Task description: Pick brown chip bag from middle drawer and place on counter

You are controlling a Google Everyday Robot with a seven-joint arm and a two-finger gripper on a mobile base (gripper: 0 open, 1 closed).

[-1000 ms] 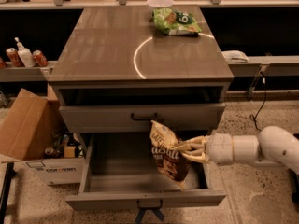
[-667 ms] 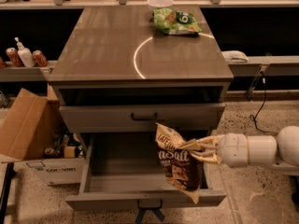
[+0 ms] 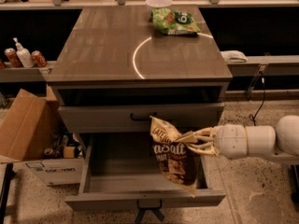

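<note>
The brown chip bag (image 3: 174, 155) hangs upright, dark brown and tan with white "Salt" lettering, over the right part of the open middle drawer (image 3: 121, 171). My gripper (image 3: 190, 139) reaches in from the right on a white arm and is shut on the bag's upper right edge. The bag's bottom hangs just above the drawer's front rim. The drawer's grey inside shows nothing else. The counter (image 3: 107, 45) is the glossy grey-brown cabinet top above, with a curved light reflection.
A green chip bag (image 3: 175, 22) and a white bowl (image 3: 159, 3) sit at the counter's far edge. A cardboard box (image 3: 28, 129) stands left of the cabinet. Cans and a bottle (image 3: 22, 57) sit on the left ledge. A cable runs down on the right.
The gripper has lifted the brown chip bag up and slightly right; the bag now hangs higher over the drawer.
</note>
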